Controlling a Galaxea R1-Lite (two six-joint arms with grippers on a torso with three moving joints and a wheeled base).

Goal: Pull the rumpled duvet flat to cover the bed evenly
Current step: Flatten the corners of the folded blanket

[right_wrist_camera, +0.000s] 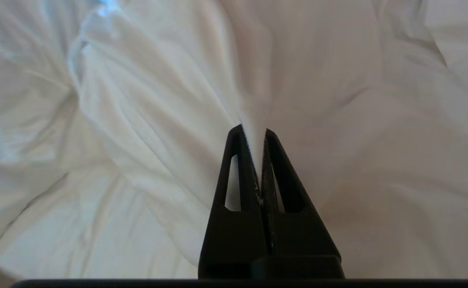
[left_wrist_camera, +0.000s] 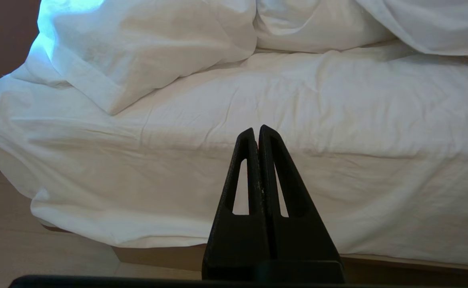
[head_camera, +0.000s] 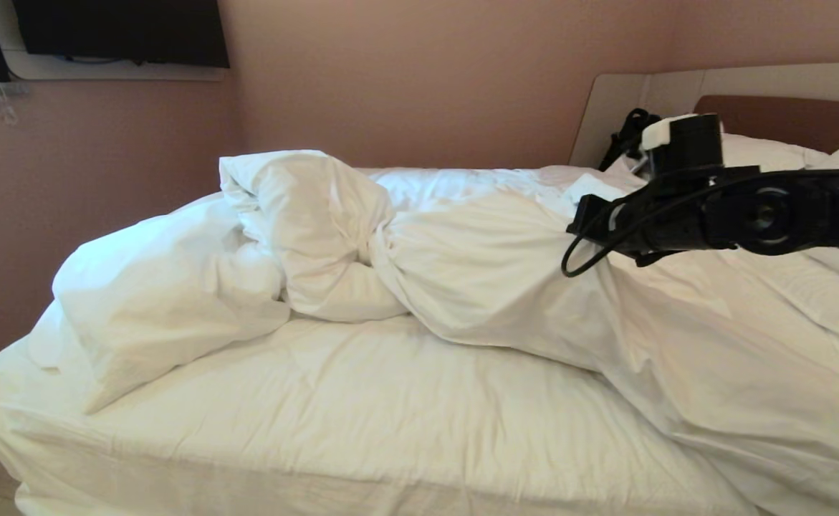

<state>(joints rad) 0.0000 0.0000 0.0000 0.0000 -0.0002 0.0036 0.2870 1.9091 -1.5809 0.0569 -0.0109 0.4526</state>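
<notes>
While the duvet point(head_camera: 462, 272) sits bunched and twisted along the far side of the bed point(head_camera: 333, 430), the right gripper point(right_wrist_camera: 253, 132) is clamped on a fold of it. The left gripper point(left_wrist_camera: 256, 130), pressed closed with nothing in it, hangs by the bed's near edge.

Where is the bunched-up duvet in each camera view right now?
Head view: duvet heaped across the bed's middle, trailing right.
Left wrist view: duvet along the top edge, beyond the shut left gripper.
Right wrist view: duvet fills the frame, a fold pinched by the right gripper.
Shared landmark: mattress sheet.
</notes>
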